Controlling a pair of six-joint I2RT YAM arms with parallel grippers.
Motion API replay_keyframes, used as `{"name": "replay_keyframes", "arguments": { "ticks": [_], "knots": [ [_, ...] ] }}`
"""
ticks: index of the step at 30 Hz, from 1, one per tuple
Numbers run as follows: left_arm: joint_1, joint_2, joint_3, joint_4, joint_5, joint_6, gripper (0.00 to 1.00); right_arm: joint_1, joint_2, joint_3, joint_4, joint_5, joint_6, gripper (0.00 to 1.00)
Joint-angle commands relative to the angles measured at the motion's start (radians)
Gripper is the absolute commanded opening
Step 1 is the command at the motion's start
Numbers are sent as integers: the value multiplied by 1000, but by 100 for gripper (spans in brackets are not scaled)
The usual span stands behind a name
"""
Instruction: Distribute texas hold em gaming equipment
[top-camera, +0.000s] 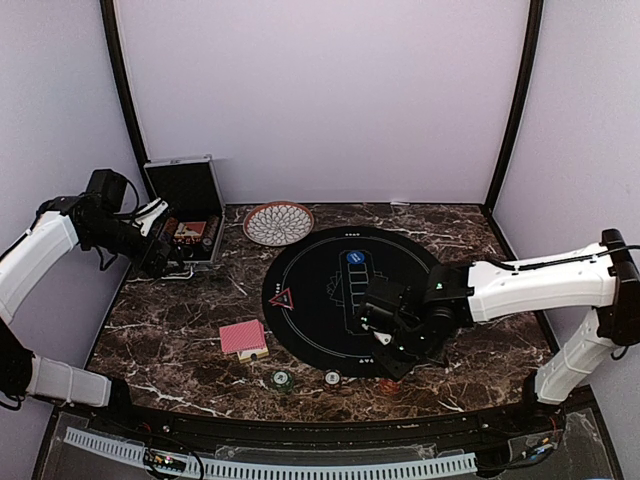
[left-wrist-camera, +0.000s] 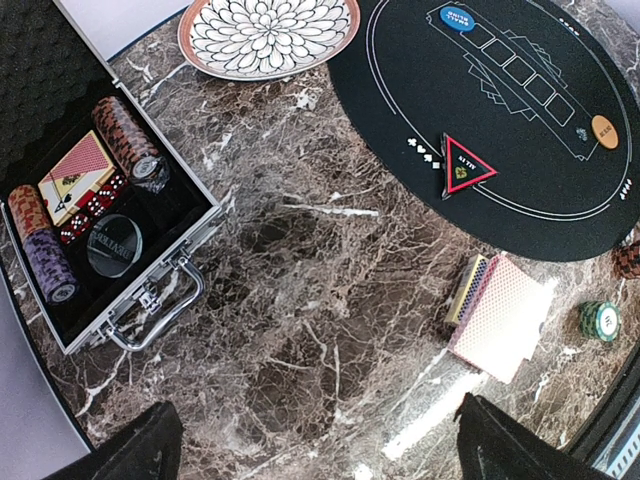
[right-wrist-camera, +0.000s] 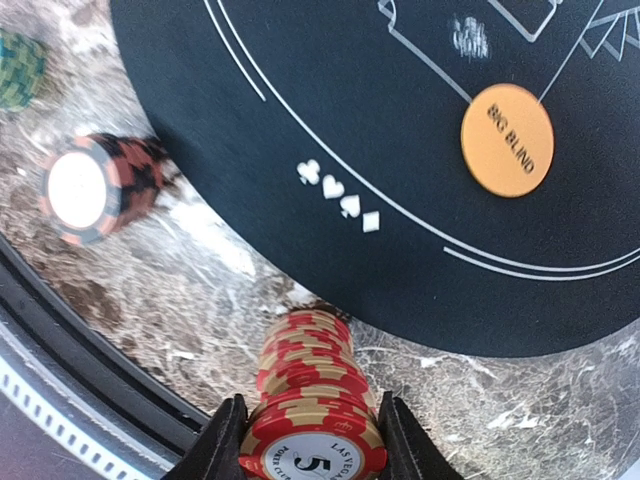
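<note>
Beside mat (right-wrist-camera: 400, 150), red chip stack (right-wrist-camera: 305, 390), standing upright

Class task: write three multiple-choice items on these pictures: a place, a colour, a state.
1. The red triangle marker lies: A on the black mat; B in the bowl; C in the case.
2. The BIG BLIND button is: A blue; B orange; C green.
3. The right end effector is: A open, empty; B shut on the red chip stack; C out of view.
Key: 1A, it rests inside the mat's edge; 2B, the lettered disc is orange; 3B, its fingers clamp the stack's sides.
</note>
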Motion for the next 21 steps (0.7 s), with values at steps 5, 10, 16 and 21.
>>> {"name": "replay_keyframes", "arguments": {
  "ticks": [5,10,16,21],
  "knots": [
    [-4,-2,27,-36,8,14,99,-65,-11,136,-60,43,-42,14],
    [-5,-1,26,-34,12,14,99,-209,45,254,-29,65,-99,14],
    [-6,-4,23,-38,4,20,99,-378,192,384,86,69,-148,14],
    [-8,-2,29,-46,11,20,99,-501,351,499,168,44,-178,14]
  ]
}}
